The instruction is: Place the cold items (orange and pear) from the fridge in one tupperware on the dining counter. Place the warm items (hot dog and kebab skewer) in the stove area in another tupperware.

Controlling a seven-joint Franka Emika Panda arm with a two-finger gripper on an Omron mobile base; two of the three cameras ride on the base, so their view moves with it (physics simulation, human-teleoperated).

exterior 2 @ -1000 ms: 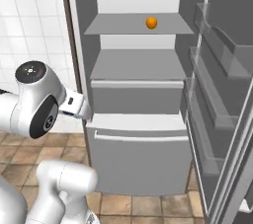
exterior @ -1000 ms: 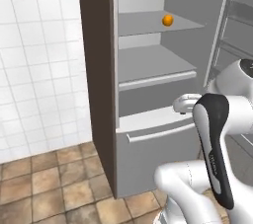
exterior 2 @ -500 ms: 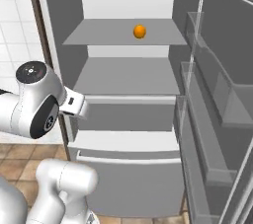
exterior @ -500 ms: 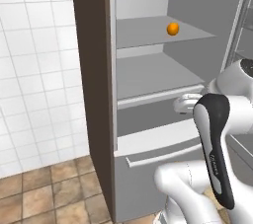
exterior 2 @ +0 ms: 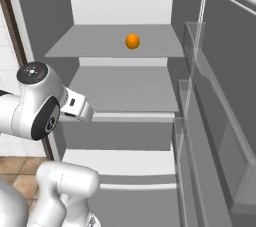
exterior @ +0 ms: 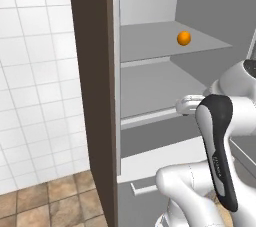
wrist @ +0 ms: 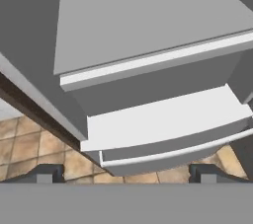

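While the pincer (wrist: 126, 172) hangs wide open and empty over the drawer (wrist: 168, 134), the orange (exterior 2: 132, 41) sits well above and beyond it on the upper shelf (exterior 2: 100, 46), so raise, then reach in level.

The fridge (exterior 2: 125, 91) interior looks like smooth, matt grey plastic, its shelves (exterior 2: 122, 88) flat and even with paler front lips. The orange (exterior 2: 132, 41) near the middle of the upper shelf has a smooth, softly shaded skin with faint sheen. The fridge's outer side panel (exterior: 92, 96) is dark brown and matt. The door bins (exterior 2: 200, 121) look like clear, glossy plastic. The lower drawer (wrist: 168, 129) is pale, smooth and matt. The wall (exterior: 35, 71) carries glossy white square tiles; the floor (wrist: 34, 139) is mottled brown stone-like tile, rougher looking. The arm (exterior: 220, 156) has glossy white shells with dark smooth plastic.
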